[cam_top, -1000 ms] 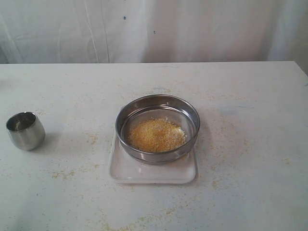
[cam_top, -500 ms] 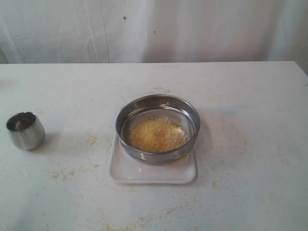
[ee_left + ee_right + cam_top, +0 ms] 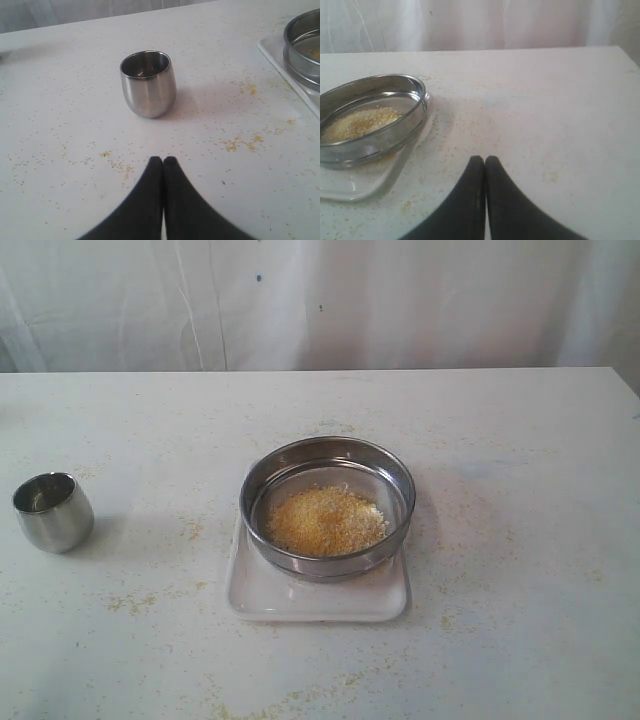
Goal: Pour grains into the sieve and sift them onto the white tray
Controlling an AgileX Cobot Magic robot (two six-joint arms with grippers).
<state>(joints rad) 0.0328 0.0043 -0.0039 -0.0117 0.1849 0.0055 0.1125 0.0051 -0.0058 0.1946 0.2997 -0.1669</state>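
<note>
No text, label, brand, number or sign can be read anywhere; none is seen on the steel cup [image 3: 53,515], sieve [image 3: 300,562], white tray [image 3: 262,595] or bench [image 3: 520,620].

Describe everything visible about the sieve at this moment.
The sieve is wide, round and shallow, made of shiny steel, with a raised wall and a bottom that looks like fine mesh. It sits upright and level on the white tray, towards the tray's far edge, leaving a bare strip in front. A flat heap of yellow-tan grains, with some whitish ones, lies inside it. Nothing else touches it.
</note>
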